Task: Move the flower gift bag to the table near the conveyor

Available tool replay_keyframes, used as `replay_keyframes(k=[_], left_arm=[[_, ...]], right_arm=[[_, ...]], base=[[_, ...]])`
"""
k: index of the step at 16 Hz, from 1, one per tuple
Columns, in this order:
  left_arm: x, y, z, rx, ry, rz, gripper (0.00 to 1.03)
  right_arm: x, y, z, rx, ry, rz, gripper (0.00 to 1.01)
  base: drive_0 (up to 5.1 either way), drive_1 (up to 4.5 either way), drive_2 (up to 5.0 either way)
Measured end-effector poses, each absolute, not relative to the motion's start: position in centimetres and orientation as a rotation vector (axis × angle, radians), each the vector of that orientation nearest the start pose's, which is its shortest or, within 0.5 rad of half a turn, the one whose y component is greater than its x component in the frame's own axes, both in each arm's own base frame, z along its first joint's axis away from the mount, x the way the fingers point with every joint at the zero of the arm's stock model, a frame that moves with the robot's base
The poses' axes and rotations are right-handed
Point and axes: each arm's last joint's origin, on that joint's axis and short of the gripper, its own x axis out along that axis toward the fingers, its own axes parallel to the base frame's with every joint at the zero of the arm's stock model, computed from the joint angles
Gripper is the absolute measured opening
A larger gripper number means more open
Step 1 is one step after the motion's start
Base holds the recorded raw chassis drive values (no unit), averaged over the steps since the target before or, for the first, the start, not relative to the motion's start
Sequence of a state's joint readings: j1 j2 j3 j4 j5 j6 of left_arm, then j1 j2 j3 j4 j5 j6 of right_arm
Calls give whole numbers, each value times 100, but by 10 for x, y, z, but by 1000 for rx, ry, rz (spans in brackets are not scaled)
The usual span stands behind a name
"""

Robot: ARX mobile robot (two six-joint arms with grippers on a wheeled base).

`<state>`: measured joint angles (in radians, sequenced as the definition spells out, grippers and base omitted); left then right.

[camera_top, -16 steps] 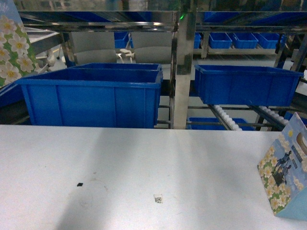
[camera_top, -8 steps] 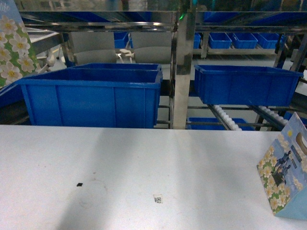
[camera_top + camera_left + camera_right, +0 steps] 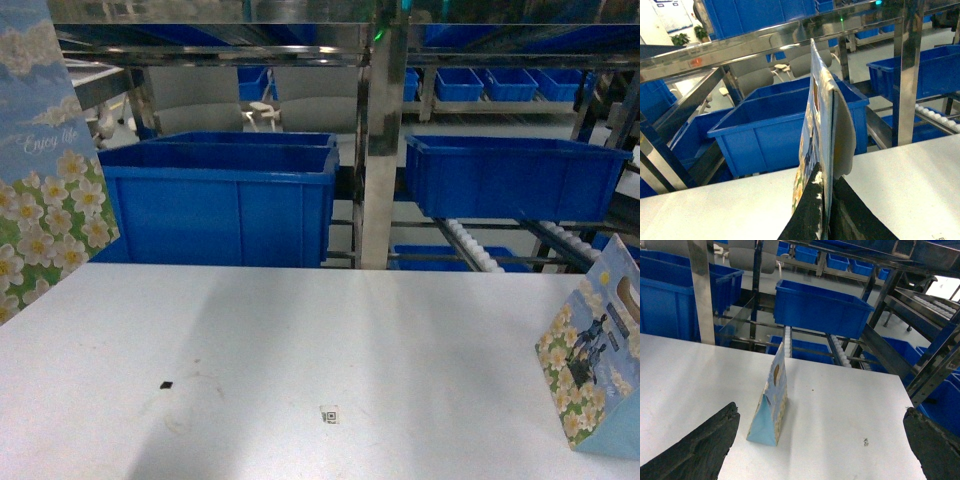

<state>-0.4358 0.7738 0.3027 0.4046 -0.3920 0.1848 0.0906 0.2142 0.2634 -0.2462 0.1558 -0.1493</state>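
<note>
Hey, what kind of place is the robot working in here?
Likely a warehouse or packing floor: steel rack lanes with white rollers, rows of blue plastic bins, and a white worktable in front of them.

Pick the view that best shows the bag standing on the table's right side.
Right wrist view: the blue gift bag stands whole and upright on the white table, between the open right gripper's fingers. The head view crops it at the frame edge; the left wrist view misses it.
</note>
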Motion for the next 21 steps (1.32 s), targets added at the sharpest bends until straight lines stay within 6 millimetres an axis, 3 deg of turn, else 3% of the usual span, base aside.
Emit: replay_keyframes(k=[5, 9, 21], left_arm=[[174, -96, 203, 244, 87, -59, 2], [177, -101, 199, 242, 85, -45, 2], [187, -122, 137, 243, 206, 39, 2]], right_arm=[[98, 4, 213, -174, 201, -51, 98], [98, 4, 213, -174, 200, -51, 98], [98, 4, 213, -174, 201, -50, 98]], base=[[0, 0, 0], [0, 0, 0], [0, 0, 0]])
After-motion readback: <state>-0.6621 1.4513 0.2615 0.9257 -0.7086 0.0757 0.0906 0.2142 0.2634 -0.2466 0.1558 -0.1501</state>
